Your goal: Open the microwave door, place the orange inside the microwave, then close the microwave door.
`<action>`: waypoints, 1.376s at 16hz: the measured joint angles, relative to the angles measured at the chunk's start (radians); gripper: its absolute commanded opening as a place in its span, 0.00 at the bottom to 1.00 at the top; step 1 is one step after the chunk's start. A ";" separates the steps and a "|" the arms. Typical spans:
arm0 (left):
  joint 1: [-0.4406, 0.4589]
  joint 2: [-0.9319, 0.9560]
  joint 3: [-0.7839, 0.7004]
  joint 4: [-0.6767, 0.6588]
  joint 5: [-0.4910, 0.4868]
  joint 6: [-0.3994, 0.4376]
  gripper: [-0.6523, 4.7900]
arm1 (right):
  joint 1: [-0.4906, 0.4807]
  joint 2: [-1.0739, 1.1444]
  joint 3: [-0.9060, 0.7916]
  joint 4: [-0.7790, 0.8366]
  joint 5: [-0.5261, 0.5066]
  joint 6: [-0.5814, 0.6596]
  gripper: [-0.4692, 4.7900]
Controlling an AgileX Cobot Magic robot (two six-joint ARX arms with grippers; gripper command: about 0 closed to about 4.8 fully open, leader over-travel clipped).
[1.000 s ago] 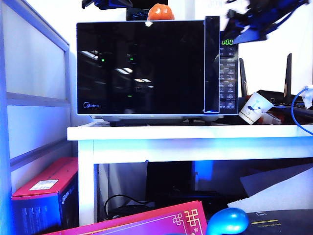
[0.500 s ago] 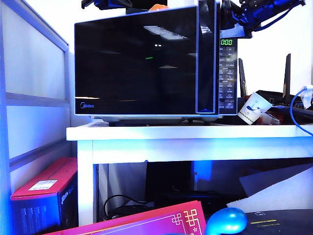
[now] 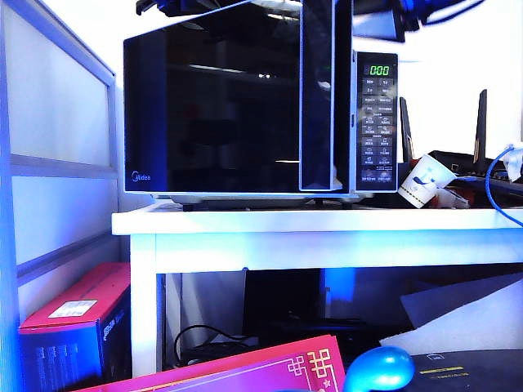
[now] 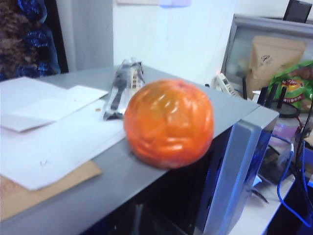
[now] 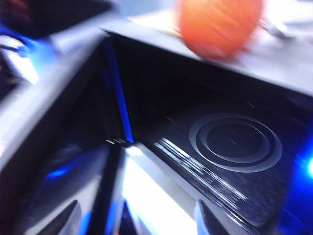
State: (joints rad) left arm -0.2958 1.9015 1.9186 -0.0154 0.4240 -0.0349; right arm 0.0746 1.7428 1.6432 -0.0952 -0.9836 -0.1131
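Note:
The microwave (image 3: 372, 122) stands on a white table, its green display lit. The microwave door (image 3: 221, 106) has swung partly out toward the exterior camera, its handle edge (image 3: 317, 98) away from the button panel. The orange (image 4: 168, 122) rests on the microwave's top near the front edge and also shows blurred in the right wrist view (image 5: 220, 24); the exterior view hides it behind the door. My right gripper (image 5: 136, 218) hangs open in front of the cavity and its round turntable (image 5: 234, 142), a blurred dark door strip between its fingers. My left gripper (image 3: 176, 6) stays above the microwave's front left, jaws hidden.
White papers (image 4: 54, 127) and a wrapped packet (image 4: 122, 88) lie on the microwave top beside the orange. A tilted white paper cup (image 3: 425, 181), router antennas (image 3: 482, 122) and a blue cable (image 3: 494, 192) sit right of the microwave. A red-topped box (image 3: 78, 314) stands left of the table (image 3: 310, 220).
The door went from shut to swung well open toward the camera, hiding the orange in the exterior view. The right arm moved left and up along the top edge. The left arm stayed still.

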 measured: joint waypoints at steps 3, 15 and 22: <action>0.000 0.000 0.000 -0.053 0.003 0.008 0.11 | 0.006 -0.013 0.002 -0.011 -0.012 0.010 0.66; 0.000 -0.053 0.000 -0.140 0.041 0.062 0.11 | 0.156 -0.016 0.001 -0.064 -0.104 0.038 0.64; 0.000 -0.053 0.000 -0.185 0.045 0.073 0.11 | 0.212 -0.026 0.001 -0.076 -0.239 0.122 0.64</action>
State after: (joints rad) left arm -0.2955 1.8481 1.9186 -0.2005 0.4690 0.0380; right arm 0.2867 1.7168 1.6444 -0.1711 -1.2224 0.0090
